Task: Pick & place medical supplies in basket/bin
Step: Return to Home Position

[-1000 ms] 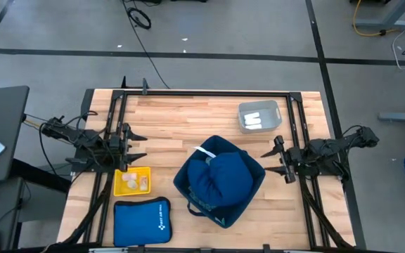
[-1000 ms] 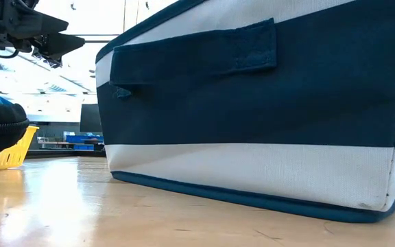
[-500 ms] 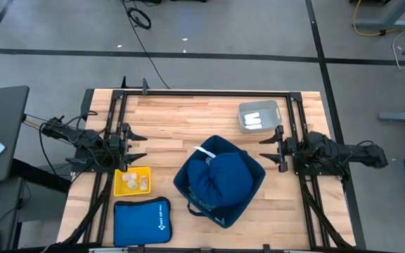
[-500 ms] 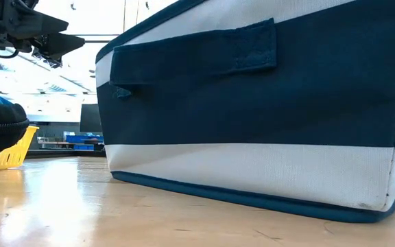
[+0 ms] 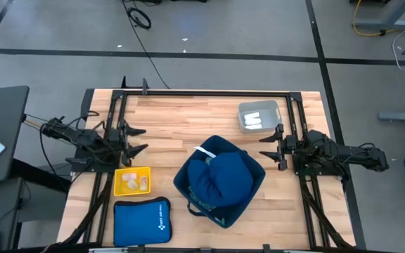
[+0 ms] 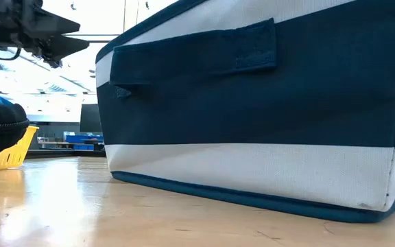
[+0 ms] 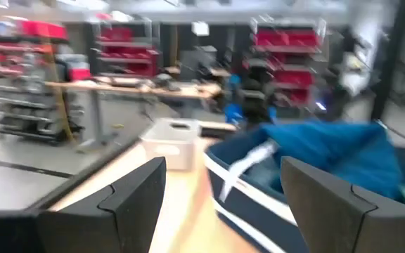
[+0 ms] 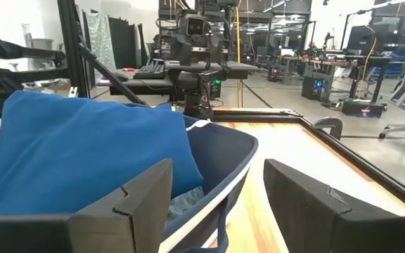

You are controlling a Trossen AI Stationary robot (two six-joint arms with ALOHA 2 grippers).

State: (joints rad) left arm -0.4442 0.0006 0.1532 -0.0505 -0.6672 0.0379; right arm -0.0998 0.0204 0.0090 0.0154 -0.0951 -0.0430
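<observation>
A dark-blue and white basket (image 5: 253,188) stands in the middle of the table, and a large dark-blue cloth (image 5: 220,176) is bunched inside it, rising above the rim. In the right wrist view a pale speckled cloth (image 8: 183,200) shows under the blue cloth (image 8: 90,151). Small white rolls lie in a yellow tray (image 5: 132,181) and in a clear bin (image 5: 259,116). My left gripper (image 5: 136,140) hovers open just beyond the tray's far side. My right gripper (image 5: 267,148) hangs open at the basket's right, facing it.
A flat bright-blue zip pouch (image 5: 141,221) lies at the near edge, in front of the yellow tray. A black frame (image 5: 202,93) runs along the far and side edges. Bare wood lies between the basket and the far edge.
My left gripper has barely moved, still open. My right gripper has shifted toward the far edge beside the basket, its arm swinging straighter behind it. Nothing on the table has moved.
</observation>
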